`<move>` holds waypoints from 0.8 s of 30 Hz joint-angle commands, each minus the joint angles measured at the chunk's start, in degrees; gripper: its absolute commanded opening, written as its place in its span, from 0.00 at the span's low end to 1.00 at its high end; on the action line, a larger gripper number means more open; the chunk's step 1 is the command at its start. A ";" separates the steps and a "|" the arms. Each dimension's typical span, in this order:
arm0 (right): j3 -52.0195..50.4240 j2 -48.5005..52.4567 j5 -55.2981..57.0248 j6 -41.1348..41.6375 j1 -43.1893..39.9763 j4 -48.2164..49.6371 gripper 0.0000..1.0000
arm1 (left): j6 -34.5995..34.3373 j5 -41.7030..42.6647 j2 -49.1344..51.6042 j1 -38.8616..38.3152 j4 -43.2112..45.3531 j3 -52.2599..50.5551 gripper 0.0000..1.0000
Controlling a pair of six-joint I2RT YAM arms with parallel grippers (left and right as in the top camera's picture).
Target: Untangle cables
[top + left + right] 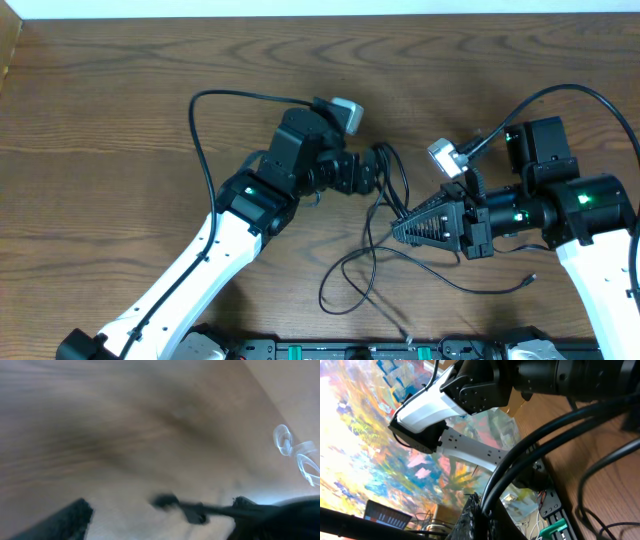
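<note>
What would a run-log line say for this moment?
left jaws: open, near thin black cords | right jaws: shut on cords | cords: hanging in loops above brown wooden table

**No legible writing in any view**

No word, number or brand mark can be read.
- Right wrist view, 7 o'clock: small dark screen (387,517) with lit rows, too small to make out.
- Overhead: left arm's green lamp (250,190) at 9 o'clock of centre, right arm's green lamp (583,198) at 3 o'clock. Plain lights, unlettered.
- Left wrist view: blurred throughout.
</note>
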 commanded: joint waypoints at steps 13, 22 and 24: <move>0.00 -0.46 1.25 2.45 0.59 -0.72 0.01 | -6.05 -35.19 0.87 9.09 0.74 1.03 0.84; 0.02 -0.46 11.41 9.29 0.44 -0.70 0.02 | -6.08 -35.15 0.87 15.45 -1.31 1.03 0.84; 0.02 -0.46 20.22 15.13 0.42 -0.72 0.02 | -6.05 -35.15 0.87 16.04 -1.51 1.03 0.84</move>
